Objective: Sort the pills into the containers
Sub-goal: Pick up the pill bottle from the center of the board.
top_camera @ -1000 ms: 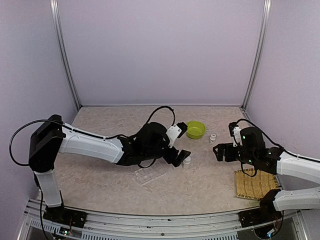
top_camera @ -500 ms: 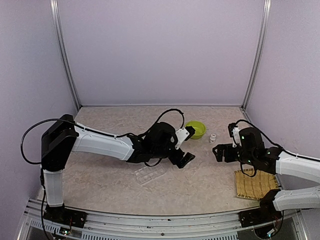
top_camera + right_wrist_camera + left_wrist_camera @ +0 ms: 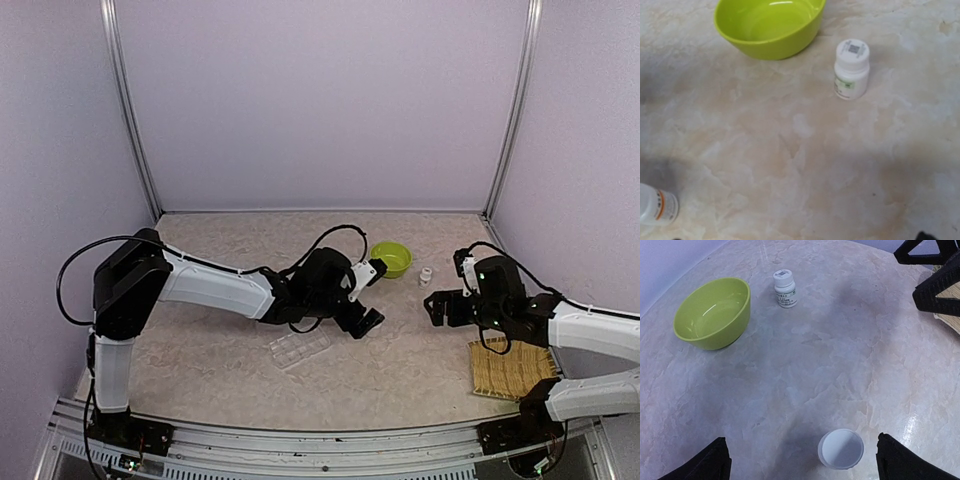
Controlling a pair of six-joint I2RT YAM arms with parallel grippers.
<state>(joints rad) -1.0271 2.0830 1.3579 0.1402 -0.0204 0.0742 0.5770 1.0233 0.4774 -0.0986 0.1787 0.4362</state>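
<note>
The clear pill box (image 3: pixel 300 347) lies flat near the table's middle. No pills show in any view. My left gripper (image 3: pixel 365 320) is open just right of the box. In the left wrist view it (image 3: pixel 805 462) hangs over a small white bottle (image 3: pixel 841 448) that stands upright between the spread fingers (image 3: pixel 712 462), nearer the right one. That bottle also shows in the right wrist view (image 3: pixel 657 205), with an orange label. My right gripper (image 3: pixel 438 306) is open and empty, low over the table, pointing left. Only one fingertip corner (image 3: pixel 925 235) shows in its own view.
A lime-green bowl (image 3: pixel 391 259) stands behind the left gripper, also in both wrist views (image 3: pixel 712 312) (image 3: pixel 767 22). A second capped white bottle (image 3: pixel 426 275) stands right of it (image 3: pixel 785 288) (image 3: pixel 851 69). A bamboo mat (image 3: pixel 510 368) lies at the front right.
My left arm has come down, and its open gripper now covers the white bottle that stood just right of it. The right gripper has barely shifted.
</note>
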